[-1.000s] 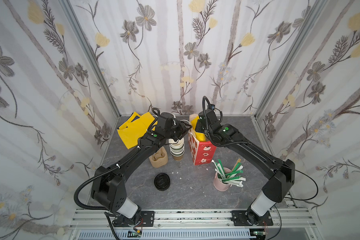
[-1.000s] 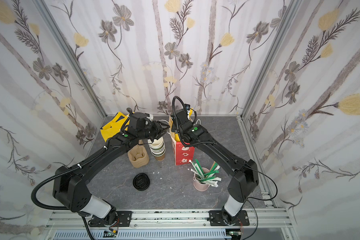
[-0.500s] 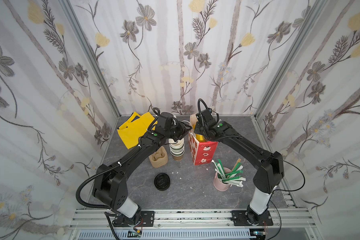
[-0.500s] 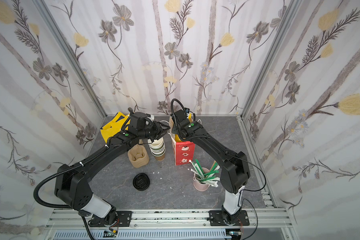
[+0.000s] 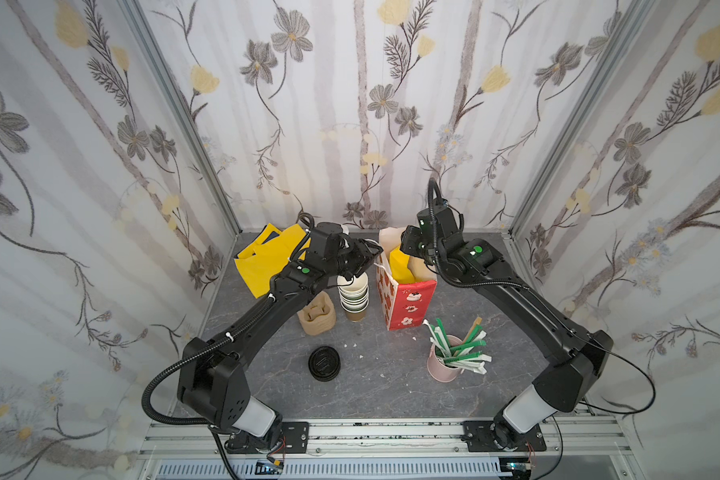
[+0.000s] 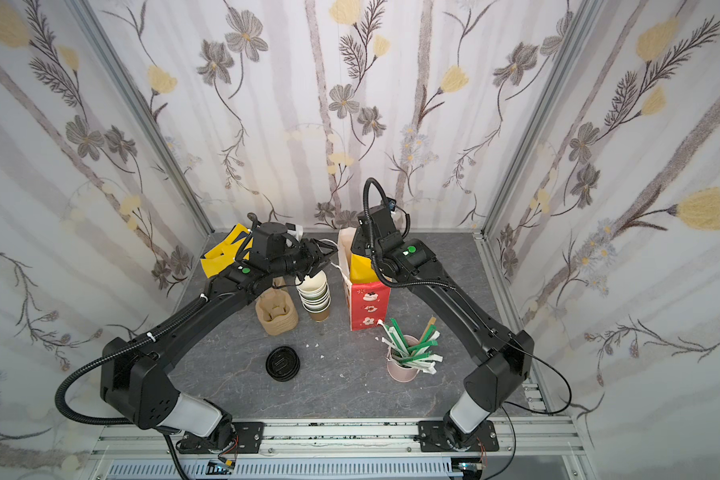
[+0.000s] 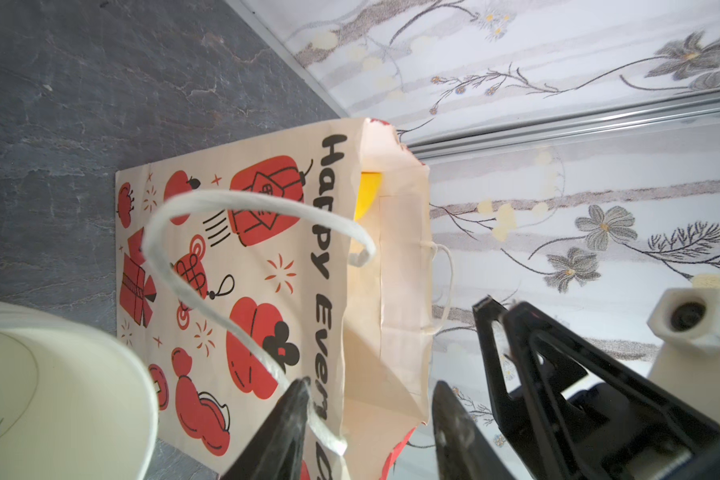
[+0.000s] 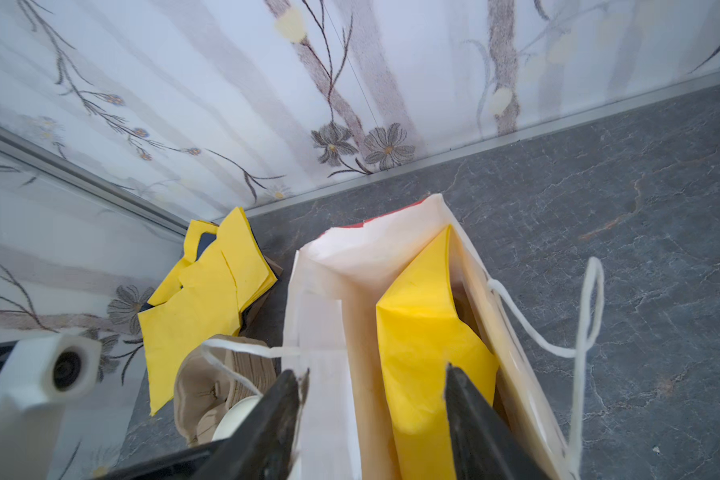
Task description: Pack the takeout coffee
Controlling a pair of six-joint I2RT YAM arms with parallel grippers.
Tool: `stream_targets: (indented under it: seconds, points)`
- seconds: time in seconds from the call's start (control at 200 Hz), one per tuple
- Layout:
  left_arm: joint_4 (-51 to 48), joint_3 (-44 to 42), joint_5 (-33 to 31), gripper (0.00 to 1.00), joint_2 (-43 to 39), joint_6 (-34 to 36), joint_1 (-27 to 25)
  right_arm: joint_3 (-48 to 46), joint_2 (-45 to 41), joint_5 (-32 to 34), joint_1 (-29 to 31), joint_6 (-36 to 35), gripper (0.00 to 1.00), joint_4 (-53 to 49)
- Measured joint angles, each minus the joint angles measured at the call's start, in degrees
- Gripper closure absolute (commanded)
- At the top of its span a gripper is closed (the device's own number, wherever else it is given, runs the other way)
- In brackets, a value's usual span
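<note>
Paper bag mouth (image 8: 391, 226) below right claw (image 8: 373, 372)

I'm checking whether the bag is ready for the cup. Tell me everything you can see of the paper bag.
The paper bag stands upright on the table, right of the cup stack, mouth open. Its broad face is cream with red motifs and black lettering, its narrow side red; the rim looks torn. Two white cord handles stick out. A yellow paper item sits inside. One handle seems to touch the open left gripper; the open right gripper hovers over its mouth.
</note>
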Motion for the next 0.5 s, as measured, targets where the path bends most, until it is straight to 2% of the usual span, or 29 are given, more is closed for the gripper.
stream_targets:
  seconds: [0.15,0.27,0.42,0.5]
  points:
    - [-0.87,1.51,-4.68,0.40,-4.09,0.70,0.28,-1.18,-11.10,1.55,-0.83,-4.96,0.31,0.07]
    - [-1.36,1.57,-11.87,0.39,-10.23,4.07,2.54,-8.90,-22.80,7.43,-5.14,-9.75,0.25,2.86]
    - [-1.86,-4.26,-24.15,0.39,-18.86,10.99,9.62,-28.79,-35.26,12.48,-19.04,-13.09,0.24,9.14]
    - [-3.08,-9.40,-32.24,0.39,-22.32,15.28,13.29,-40.59,-39.58,12.87,-26.01,-13.77,0.21,14.12]
